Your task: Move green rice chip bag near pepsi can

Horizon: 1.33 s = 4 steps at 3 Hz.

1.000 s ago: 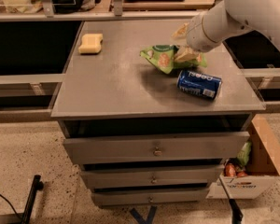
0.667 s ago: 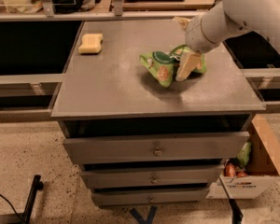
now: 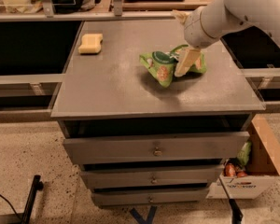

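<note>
The green rice chip bag (image 3: 162, 67) is crumpled at the middle right of the grey cabinet top (image 3: 112, 87), with a dark shadow beneath it. My gripper (image 3: 184, 65) comes down from the upper right on the white arm. One cream finger (image 3: 187, 61) lies across the front of the bag, and the jaws are open. The other finger sticks up clear of the bag. The pepsi can does not show in this view.
A pale yellow sponge block (image 3: 90, 43) lies at the back left of the cabinet top. Drawers (image 3: 154, 148) sit below the top. A cardboard box (image 3: 252, 171) with packets stands on the floor at the right. Dark shelf bays flank the cabinet.
The gripper has risen a little. The blue can that stood at the front right a second ago is no longer visible.
</note>
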Each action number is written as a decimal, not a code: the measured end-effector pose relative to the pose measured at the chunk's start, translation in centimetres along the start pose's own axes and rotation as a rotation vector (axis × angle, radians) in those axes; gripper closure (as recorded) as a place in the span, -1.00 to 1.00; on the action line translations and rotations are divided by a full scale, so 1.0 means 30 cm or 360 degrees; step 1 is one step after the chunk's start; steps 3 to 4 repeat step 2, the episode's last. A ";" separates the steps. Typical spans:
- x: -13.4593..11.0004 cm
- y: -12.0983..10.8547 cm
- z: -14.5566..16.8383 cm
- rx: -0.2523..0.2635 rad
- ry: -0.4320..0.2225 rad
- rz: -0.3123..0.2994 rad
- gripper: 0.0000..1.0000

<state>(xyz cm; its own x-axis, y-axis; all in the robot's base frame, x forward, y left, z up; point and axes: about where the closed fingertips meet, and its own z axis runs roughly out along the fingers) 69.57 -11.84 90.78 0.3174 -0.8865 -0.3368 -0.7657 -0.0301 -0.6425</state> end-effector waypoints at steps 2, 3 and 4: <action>-0.067 -0.050 -0.088 0.0015 0.0098 -0.0096 -1.00; -0.067 -0.050 -0.088 0.0015 0.0098 -0.0096 -1.00; -0.067 -0.050 -0.088 0.0015 0.0098 -0.0096 -1.00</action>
